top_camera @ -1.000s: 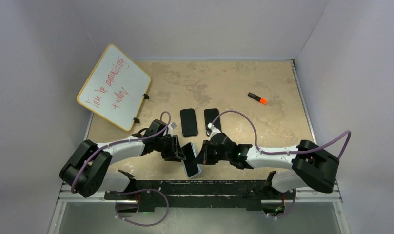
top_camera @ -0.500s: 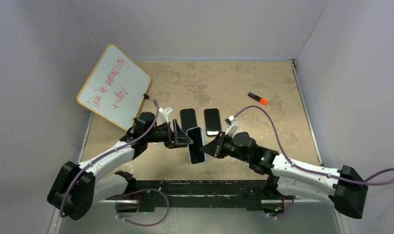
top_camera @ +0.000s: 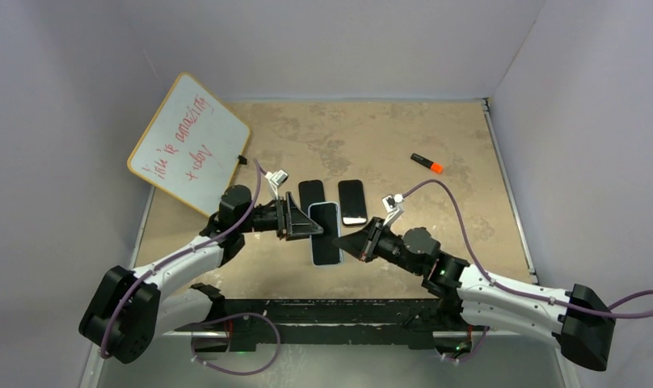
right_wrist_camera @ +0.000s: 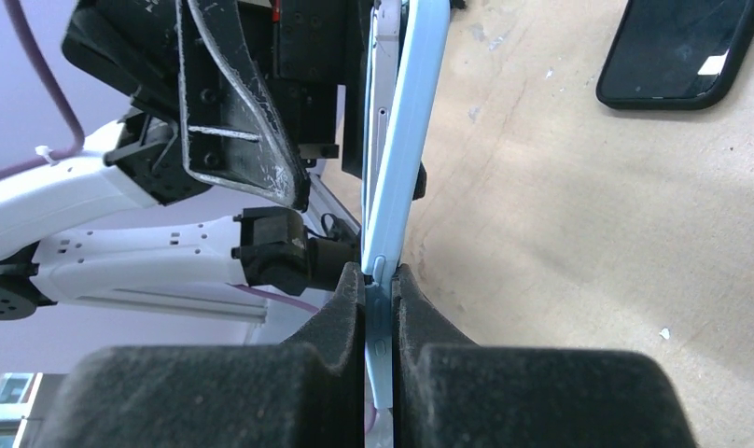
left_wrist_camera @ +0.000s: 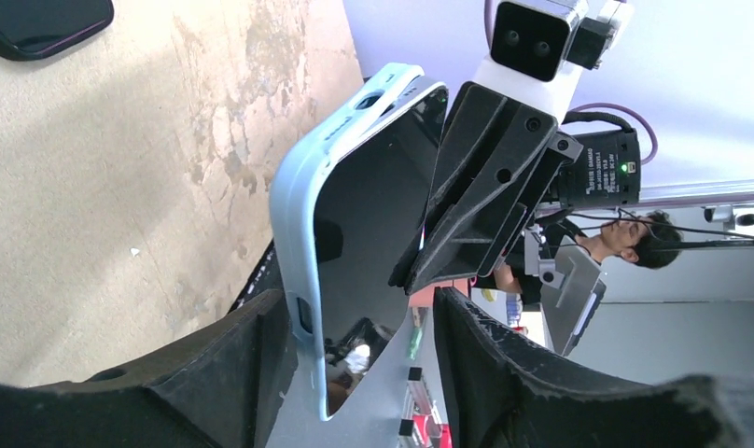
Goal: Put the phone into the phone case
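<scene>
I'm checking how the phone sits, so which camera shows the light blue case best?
Left wrist: the case is large, rim and phone inside visible. Right wrist sees it edge-on in the right pincer; the top view shows it small, from above.

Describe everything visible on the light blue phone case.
The phone case is light blue, seemingly soft plastic, with rounded corners and side button bumps. It holds a dark-screened phone, apparently not fully seated. It's off the table, pinched by the shut right end effector; the open left end effector straddles it.
</scene>
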`<act>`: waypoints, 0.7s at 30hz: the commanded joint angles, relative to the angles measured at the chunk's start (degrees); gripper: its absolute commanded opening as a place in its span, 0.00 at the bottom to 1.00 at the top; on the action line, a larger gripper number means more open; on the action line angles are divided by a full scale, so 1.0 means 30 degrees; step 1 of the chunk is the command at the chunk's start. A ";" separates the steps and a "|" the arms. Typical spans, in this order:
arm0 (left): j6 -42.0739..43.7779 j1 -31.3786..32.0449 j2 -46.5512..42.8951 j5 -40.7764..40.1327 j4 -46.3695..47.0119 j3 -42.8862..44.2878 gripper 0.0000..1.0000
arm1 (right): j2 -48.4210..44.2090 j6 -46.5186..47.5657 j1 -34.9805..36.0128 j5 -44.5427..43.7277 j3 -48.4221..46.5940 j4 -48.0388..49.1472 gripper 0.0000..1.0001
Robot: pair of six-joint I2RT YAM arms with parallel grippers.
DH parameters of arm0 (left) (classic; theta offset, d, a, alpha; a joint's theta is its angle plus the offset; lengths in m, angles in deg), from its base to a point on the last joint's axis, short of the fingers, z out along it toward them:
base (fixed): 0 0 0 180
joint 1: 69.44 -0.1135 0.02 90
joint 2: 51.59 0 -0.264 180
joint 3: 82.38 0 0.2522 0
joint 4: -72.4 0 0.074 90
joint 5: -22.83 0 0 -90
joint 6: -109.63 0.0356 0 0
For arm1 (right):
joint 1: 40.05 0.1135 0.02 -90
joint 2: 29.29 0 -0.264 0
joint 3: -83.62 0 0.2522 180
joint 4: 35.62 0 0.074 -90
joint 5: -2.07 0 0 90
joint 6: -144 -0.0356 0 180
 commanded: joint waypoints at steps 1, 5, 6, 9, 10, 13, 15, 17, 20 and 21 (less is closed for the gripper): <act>-0.1522 0.0009 0.0247 0.0575 0.3420 -0.0810 0.57 | 0.0053 -0.0431 -0.0053 0.0316 0.0281 0.4484 0.00; -0.1993 0.0016 0.0292 0.0511 0.3967 -0.0885 0.43 | 0.0484 -0.0454 -0.0032 0.0589 0.0135 0.4520 0.00; -0.2055 0.0057 0.0341 0.0457 0.4060 -0.0931 0.39 | 0.0562 -0.0496 -0.0052 0.0592 0.0165 0.4568 0.00; -0.2305 0.0067 0.0628 0.0721 0.4723 -0.1086 0.30 | 0.0566 -0.0616 -0.0055 0.0594 0.0176 0.4330 0.01; -0.2552 0.0067 0.0676 0.0747 0.5180 -0.1231 0.27 | 0.0525 -0.0714 -0.0055 0.0594 0.0265 0.4405 0.01; -0.3428 0.0089 0.0946 0.0887 0.6722 -0.1638 0.26 | 0.0450 -0.1023 -0.0055 0.0594 0.0655 0.4662 0.01; -0.4124 0.0122 0.1224 0.0917 0.7936 -0.1925 0.31 | 0.0556 -0.1142 -0.0083 0.0594 0.0806 0.4912 0.00; -0.4596 0.0180 0.1488 0.0927 0.8842 -0.2085 0.38 | 0.0900 -0.1057 -0.0127 0.0594 0.0766 0.5432 0.00; -0.5289 0.0266 0.1749 0.0874 1.0072 -0.2200 0.35 | 0.1401 -0.0789 -0.0171 0.1225 0.0337 0.5623 0.00; -0.5536 0.0293 0.1812 0.0825 1.0532 -0.2235 0.30 | 0.1464 -0.0750 -0.0194 0.1240 0.0249 0.5589 0.00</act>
